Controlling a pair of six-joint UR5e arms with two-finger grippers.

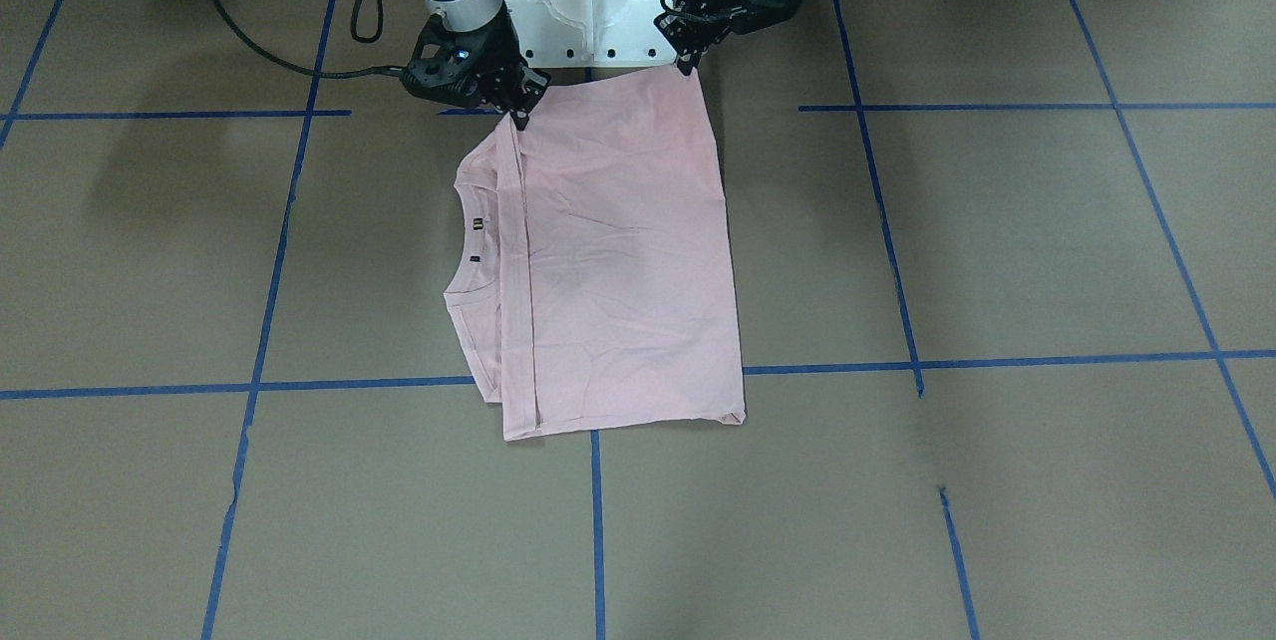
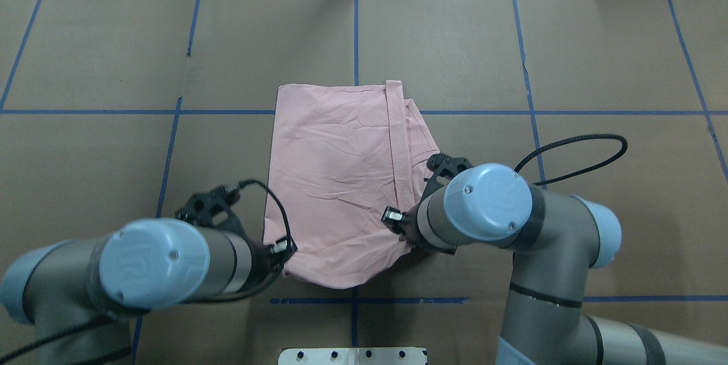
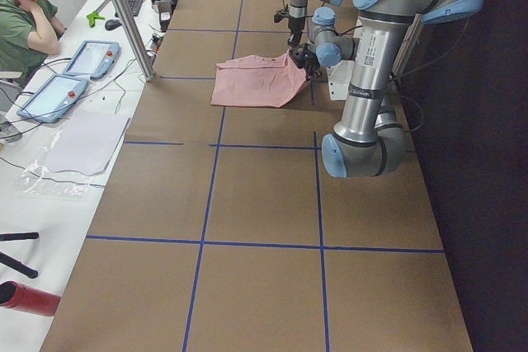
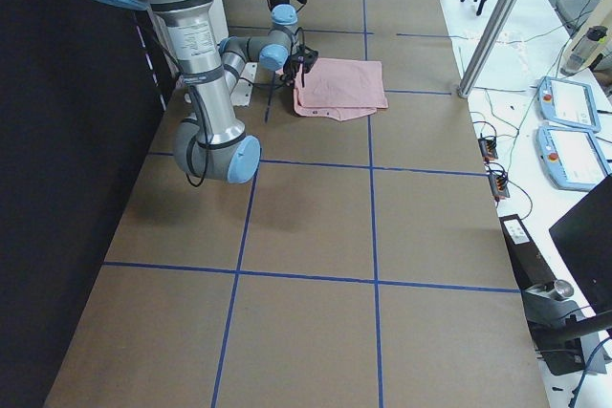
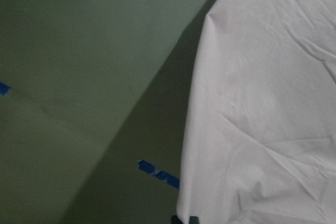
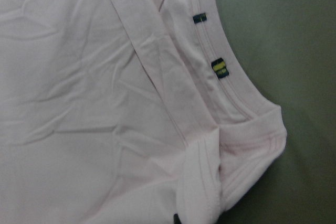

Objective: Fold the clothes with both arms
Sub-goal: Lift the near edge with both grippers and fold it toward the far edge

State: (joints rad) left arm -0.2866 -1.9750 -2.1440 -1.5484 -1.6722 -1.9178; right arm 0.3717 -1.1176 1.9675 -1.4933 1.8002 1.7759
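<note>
Robot lab — table w/ tape grid, teach pendants, seated person

Left arm and right arm both crook in low, wrists tipped downward. Left claw pinches one T-shirt corner, right claw clamps the other, both pointing down.

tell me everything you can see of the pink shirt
The T-shirt is pale pink, wrinkled knit, folded to a rectangle, plain side up. Its ribbed collar with two small tags shows along the robot's right edge. It lies on the brown table; the left hand and right hand pinch its two robot-side corners.
</note>
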